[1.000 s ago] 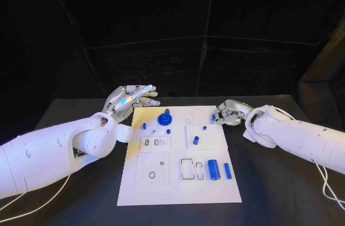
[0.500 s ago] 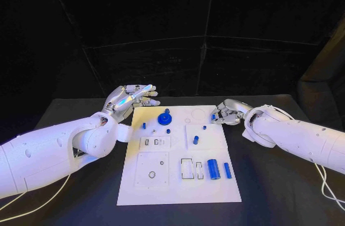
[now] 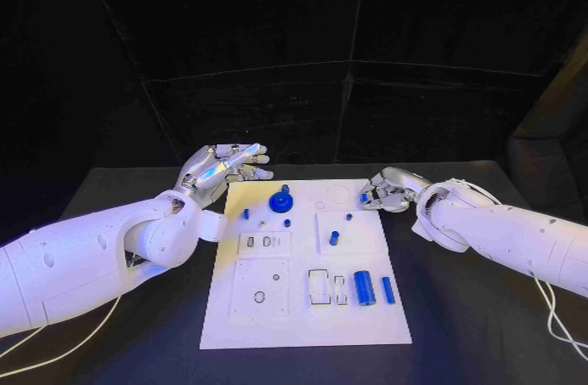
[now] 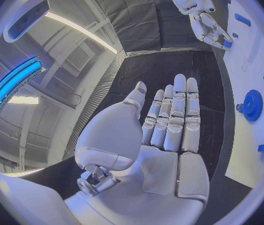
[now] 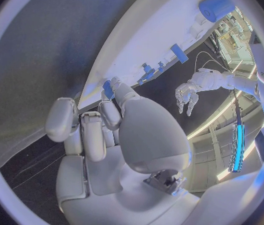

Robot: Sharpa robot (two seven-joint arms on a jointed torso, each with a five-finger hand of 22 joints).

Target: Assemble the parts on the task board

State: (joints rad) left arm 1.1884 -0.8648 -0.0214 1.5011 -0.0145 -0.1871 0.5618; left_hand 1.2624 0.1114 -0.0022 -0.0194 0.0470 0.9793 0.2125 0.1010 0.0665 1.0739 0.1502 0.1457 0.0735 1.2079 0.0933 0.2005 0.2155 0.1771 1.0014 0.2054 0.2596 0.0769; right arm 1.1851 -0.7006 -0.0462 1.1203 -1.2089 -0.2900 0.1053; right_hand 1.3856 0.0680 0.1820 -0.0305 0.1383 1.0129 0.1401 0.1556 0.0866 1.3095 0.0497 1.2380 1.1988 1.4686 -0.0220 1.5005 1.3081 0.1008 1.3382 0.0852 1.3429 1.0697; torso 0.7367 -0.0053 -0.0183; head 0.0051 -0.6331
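Observation:
The white task board [image 3: 307, 317] lies in the middle of the black table. My right hand [image 3: 383, 191] sits at the board's far right edge and pinches a small blue part [image 3: 364, 200] at its fingertips; the part [image 5: 109, 89] also shows in the right wrist view. My left hand [image 3: 223, 166] hovers off the board's far left corner, fingers [image 4: 175, 110] stretched out and holding nothing. A blue gear [image 3: 280, 202] stands on the board's far part. A blue cylinder [image 3: 364, 287] and a thin blue bar [image 3: 387, 291] lie near the right edge.
Small blue pegs [image 3: 333, 239] [image 3: 245, 214] stand in the board's middle rows. White inset plates with slots [image 3: 261, 288] [image 3: 326, 287] take up the near half. Bare black table [image 3: 477, 334] lies on both sides of the board.
My right hand has edged slightly left at the board's far edge with the blue part still in its fingertips. The left hand has stayed where it was.

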